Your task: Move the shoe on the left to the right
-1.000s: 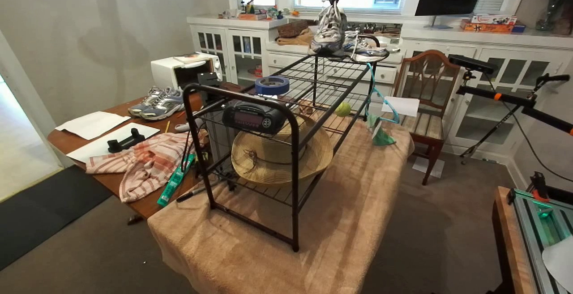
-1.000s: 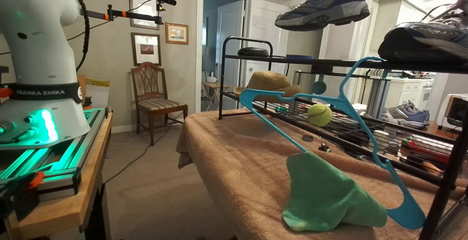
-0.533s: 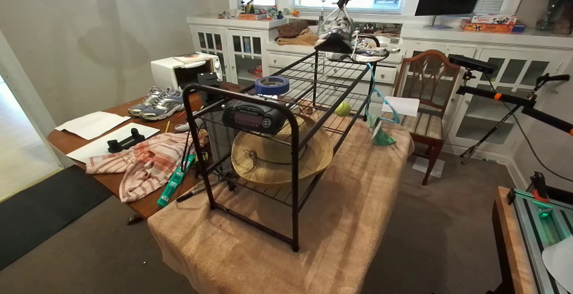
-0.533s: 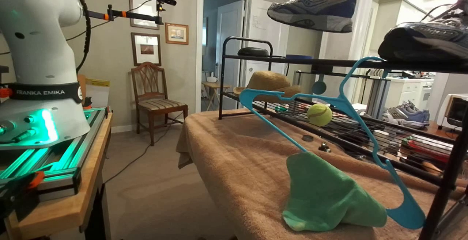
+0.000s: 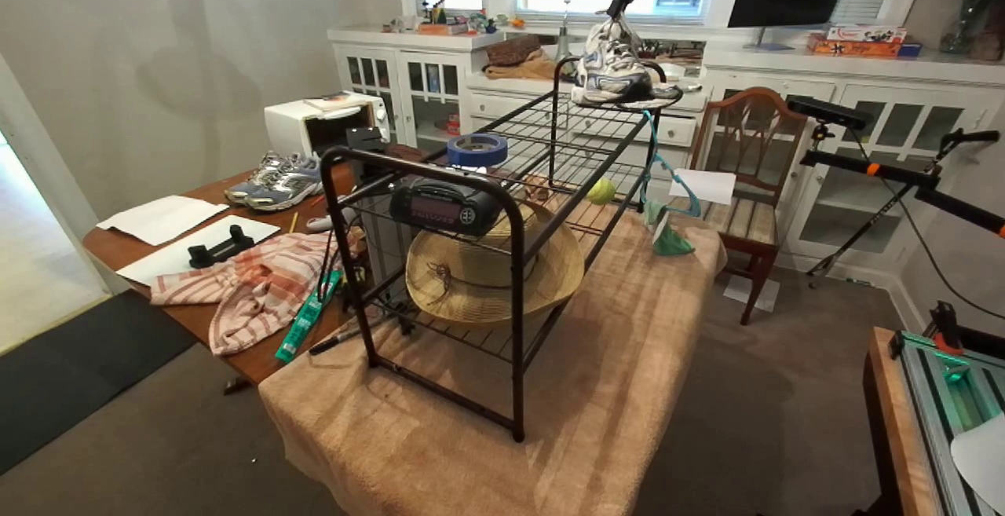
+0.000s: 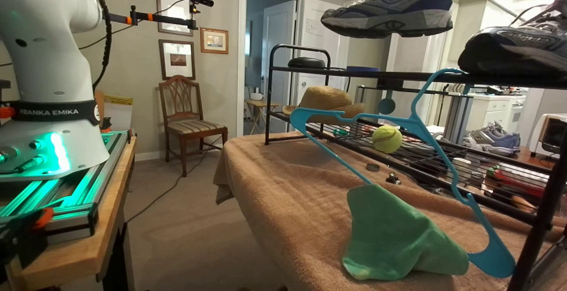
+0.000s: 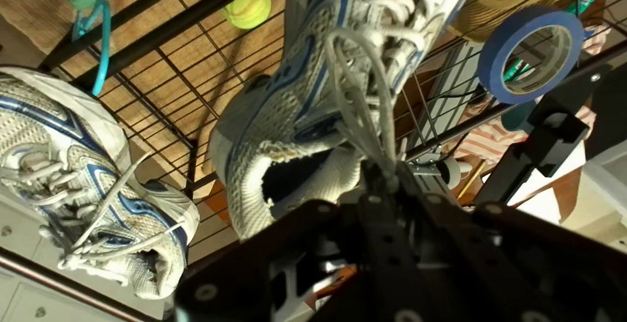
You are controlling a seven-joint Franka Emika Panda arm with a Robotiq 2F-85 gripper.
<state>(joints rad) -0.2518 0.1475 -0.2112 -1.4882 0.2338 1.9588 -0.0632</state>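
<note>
The jaws, clamped on shoelaces (image 7: 370, 140), suspend a running shoe (image 6: 390, 9) below, its long axis roughly along the wire rack (image 5: 517, 320), toe toward the blue painter's tape (image 5: 479, 153).

1 pale, blue-trimmed sneaker (image 6: 387, 9) hangs by its laces (image 7: 365, 138) above the rack (image 6: 398, 74), seemingly near level.

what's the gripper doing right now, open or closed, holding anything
Gripper: closed, holding the laces of a grey-and-white sneaker, which hangs from it.
</note>
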